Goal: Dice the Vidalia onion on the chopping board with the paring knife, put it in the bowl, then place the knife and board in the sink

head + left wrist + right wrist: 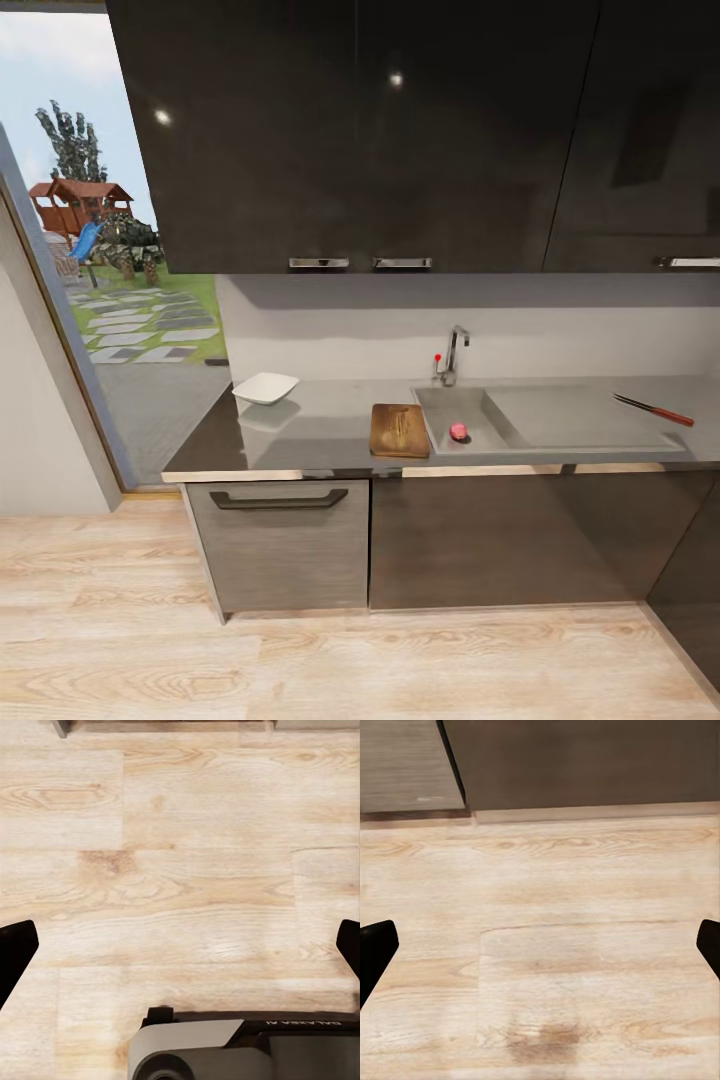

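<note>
In the sink (520, 420) basin, beside the chopping board (399, 430), lies the Vidalia onion (459, 431), well ahead of both grippers (180, 952) (540, 952), whose jaws hang apart over wooden floor (300, 660).

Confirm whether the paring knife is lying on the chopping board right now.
No. The paring knife lies on the sink's drainboard, far from the chopping board, which is bare.

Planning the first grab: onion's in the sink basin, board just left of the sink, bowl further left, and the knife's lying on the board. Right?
Not quite. In the head view the paring knife lies on the sink drainboard's far right, not on the chopping board. The Vidalia onion and bowl are as you said.
</note>
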{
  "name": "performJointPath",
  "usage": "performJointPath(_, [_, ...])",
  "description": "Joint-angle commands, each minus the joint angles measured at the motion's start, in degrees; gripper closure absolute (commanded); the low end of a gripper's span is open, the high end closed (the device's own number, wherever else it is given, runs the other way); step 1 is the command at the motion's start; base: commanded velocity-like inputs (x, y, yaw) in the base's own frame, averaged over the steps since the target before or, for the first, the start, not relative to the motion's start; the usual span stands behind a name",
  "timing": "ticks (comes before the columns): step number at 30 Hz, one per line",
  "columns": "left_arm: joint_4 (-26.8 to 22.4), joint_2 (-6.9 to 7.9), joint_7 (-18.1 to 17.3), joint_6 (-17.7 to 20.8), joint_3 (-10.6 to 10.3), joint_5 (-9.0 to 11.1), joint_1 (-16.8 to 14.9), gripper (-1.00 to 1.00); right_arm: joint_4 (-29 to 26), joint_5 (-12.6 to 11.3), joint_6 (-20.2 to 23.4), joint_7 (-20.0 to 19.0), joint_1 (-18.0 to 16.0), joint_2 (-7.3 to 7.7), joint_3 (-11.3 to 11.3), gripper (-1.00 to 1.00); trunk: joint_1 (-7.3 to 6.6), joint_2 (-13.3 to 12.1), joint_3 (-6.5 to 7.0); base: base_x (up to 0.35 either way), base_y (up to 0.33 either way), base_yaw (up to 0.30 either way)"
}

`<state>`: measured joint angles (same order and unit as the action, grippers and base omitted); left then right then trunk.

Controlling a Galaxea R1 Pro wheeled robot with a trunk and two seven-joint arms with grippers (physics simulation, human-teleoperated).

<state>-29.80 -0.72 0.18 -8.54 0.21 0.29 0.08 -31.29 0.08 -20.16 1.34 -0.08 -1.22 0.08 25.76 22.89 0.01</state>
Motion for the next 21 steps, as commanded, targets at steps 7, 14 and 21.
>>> performJointPath(7, [0.00, 0.09, -0.05, -0.16, -0.03, -0.10, 0.01, -1.00, -0.01, 0.01, -0.03, 0.26, -0.01, -0.01, -0.11, -1.00, 0.02, 0.03, -0.01, 0.000, 0.000, 0.000])
performJointPath(14, [0.00, 0.18, -0.08, -0.16, -0.03, -0.11, 0.01, -1.00, -6.81, -0.09, 2.56, 8.45, -0.01, -0.10, -0.18, -1.00, 0.02, 0.03, -0.01, 0.000, 0.000, 0.000])
performJointPath(21, [0.00, 0.19, -0.09, -0.16, -0.03, -0.11, 0.01, -1.00, -19.77, -0.16, 14.00, 14.24, -0.01, -0.40, -0.11, -1.00, 0.02, 0.03, -0.01, 0.000, 0.000, 0.000])
